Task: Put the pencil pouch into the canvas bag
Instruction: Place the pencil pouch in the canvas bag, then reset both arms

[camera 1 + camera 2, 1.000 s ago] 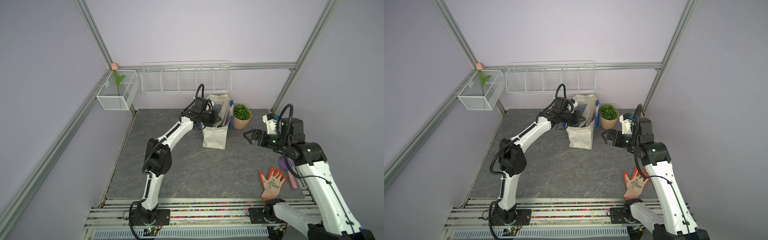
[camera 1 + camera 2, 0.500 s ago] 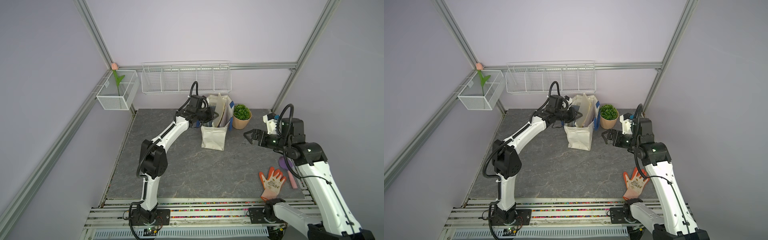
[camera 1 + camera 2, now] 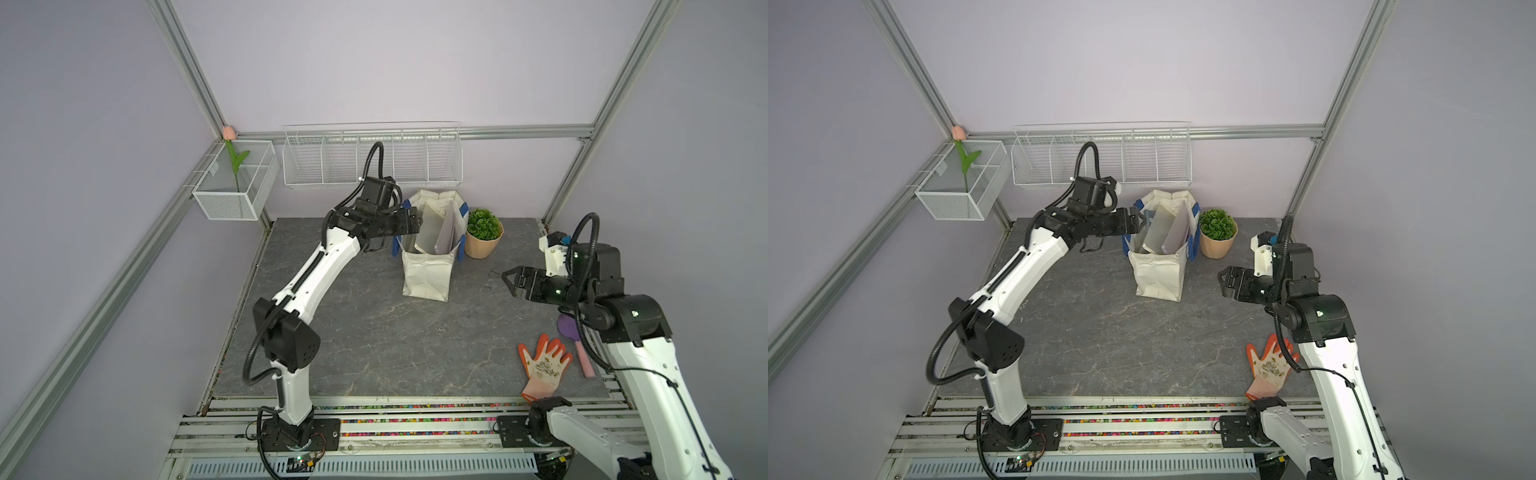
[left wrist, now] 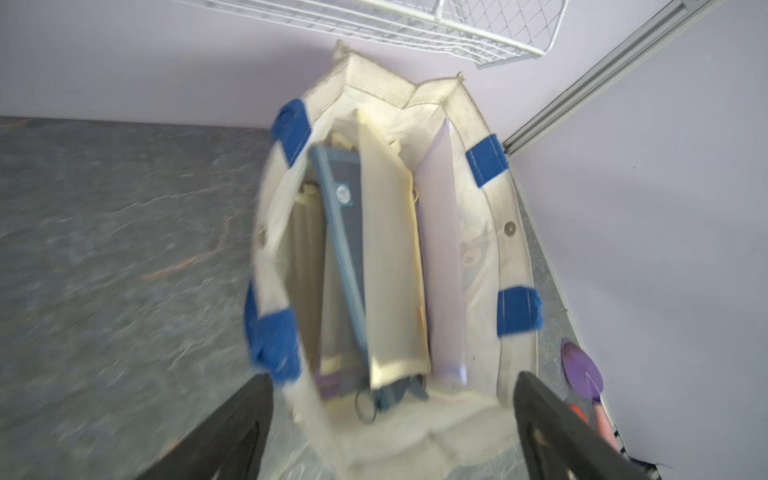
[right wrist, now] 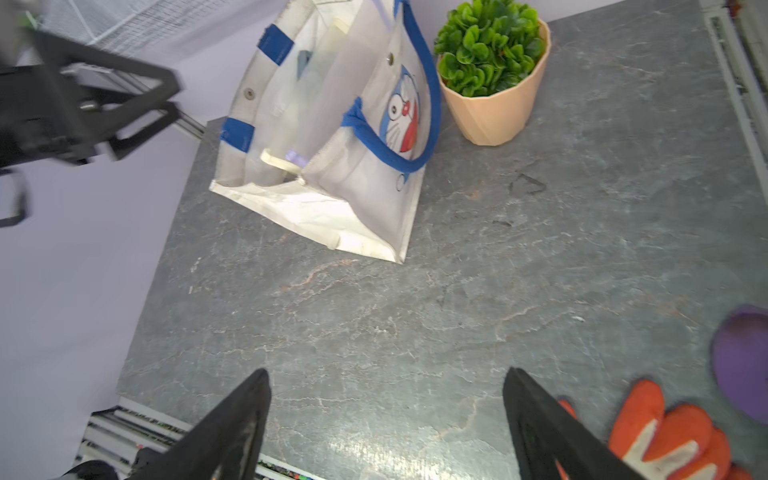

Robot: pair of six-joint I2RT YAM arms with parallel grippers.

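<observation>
You've got the canvas bag (image 3: 426, 274) upright on the table (image 3: 374, 332), back-centre, with the potted plant (image 3: 482, 239) just beside its right side. The pencil pouch (image 4: 345, 232) stands on edge inside the bag, between its left wall and the folders (image 4: 390, 257). The left gripper (image 3: 413, 222) is over the bag's left rim. The right gripper (image 3: 508, 278) is well to the bag's right, above the table. The glove (image 3: 544, 365) lies front-right, with the trowel (image 3: 571, 332) just beside it on its right. The wire rack (image 3: 372, 166) hangs on the back wall above the bag.

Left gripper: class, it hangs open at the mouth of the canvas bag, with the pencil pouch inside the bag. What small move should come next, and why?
Probably lift the left gripper straight up and clear of the canvas bag. It is open and holds nothing, the pencil pouch stands inside among the folders, and the rim is close.
</observation>
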